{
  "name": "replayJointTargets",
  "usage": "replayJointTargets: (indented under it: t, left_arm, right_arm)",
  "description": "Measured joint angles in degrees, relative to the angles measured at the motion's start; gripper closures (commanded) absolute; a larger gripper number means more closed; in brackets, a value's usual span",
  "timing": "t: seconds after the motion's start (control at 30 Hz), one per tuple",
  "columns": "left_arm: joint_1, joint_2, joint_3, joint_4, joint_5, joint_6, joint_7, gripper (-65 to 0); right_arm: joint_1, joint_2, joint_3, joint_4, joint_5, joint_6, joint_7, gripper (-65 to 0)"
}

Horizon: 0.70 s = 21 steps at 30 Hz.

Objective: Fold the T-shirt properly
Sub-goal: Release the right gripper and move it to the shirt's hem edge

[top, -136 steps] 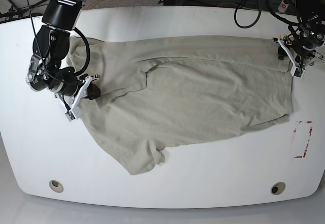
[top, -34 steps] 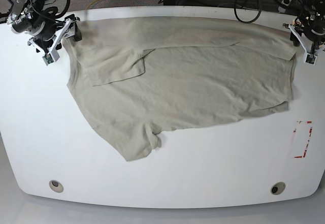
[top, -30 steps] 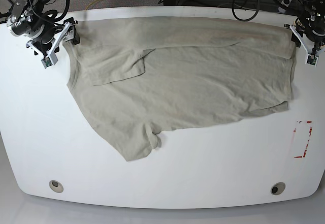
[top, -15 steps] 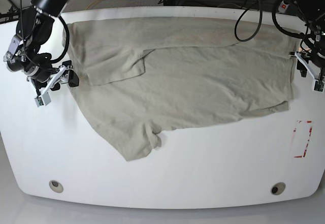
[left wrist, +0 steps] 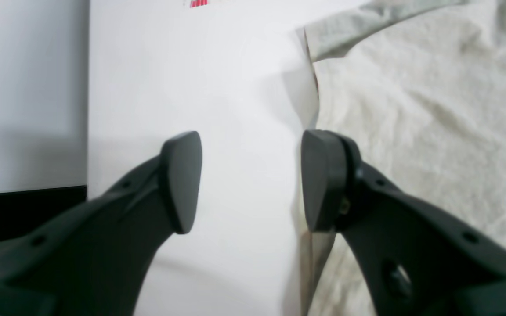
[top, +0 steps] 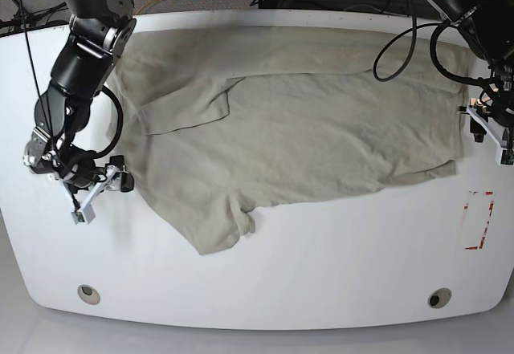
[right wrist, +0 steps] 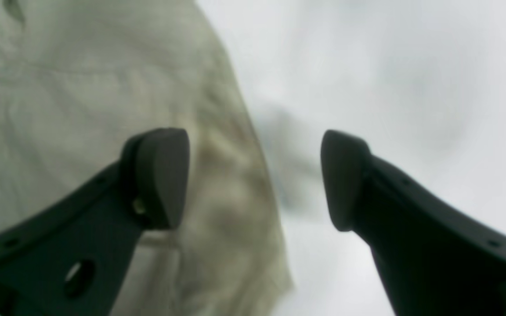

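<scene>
1. The T-shirt (top: 297, 129) lies spread on the white table (top: 337, 274), its upper strip doubled over along the far edge. One sleeve (top: 221, 229) juts toward the near side, left of centre in the base view.

2. Its long axis runs across the table: the collar end points toward the right arm's side, the hem (top: 459, 121) toward the left arm's side.

3. It looks soft, light and limp — wrinkles show all over — so I judge it will sag and drag unless lifted at two points together. Good holds would be a doubled edge or a corner: the hem corners on one end, the shoulder edge on the other.

4. The left gripper (left wrist: 251, 182) is spread and holds nothing; one finger (left wrist: 323, 180) sits at the hem's edge, the other over bare table.

5. The right gripper (right wrist: 255, 180) is also spread wide and empty — one finger (right wrist: 160, 175) over the cloth, the other beyond its edge.
</scene>
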Motion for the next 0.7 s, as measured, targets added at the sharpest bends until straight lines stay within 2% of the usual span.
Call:
replayJointTargets:
  t: [0.4,0.53,0.7]
  left_arm:
    - [-0.24,0.0,0.17,-0.98,0.0,0.0,-0.26,-33.6]
    - [-0.22,0.0,0.17,-0.98,-0.04,0.0,-0.28,-33.6]
    - [-0.26,0.0,0.13,-0.98,0.04,0.0,-0.2,-33.6]
  right_arm:
    - [9.81,0.52,-0.81,-28.65,-11.52,-0.42,24.44,-45.2]
    - [10.75,0.2,-0.81,-34.73,-13.03,-0.33,31.93,-45.2]
    - [11.02,-0.98,-0.74,-35.8,-13.84,-0.42,34.1,-44.4]
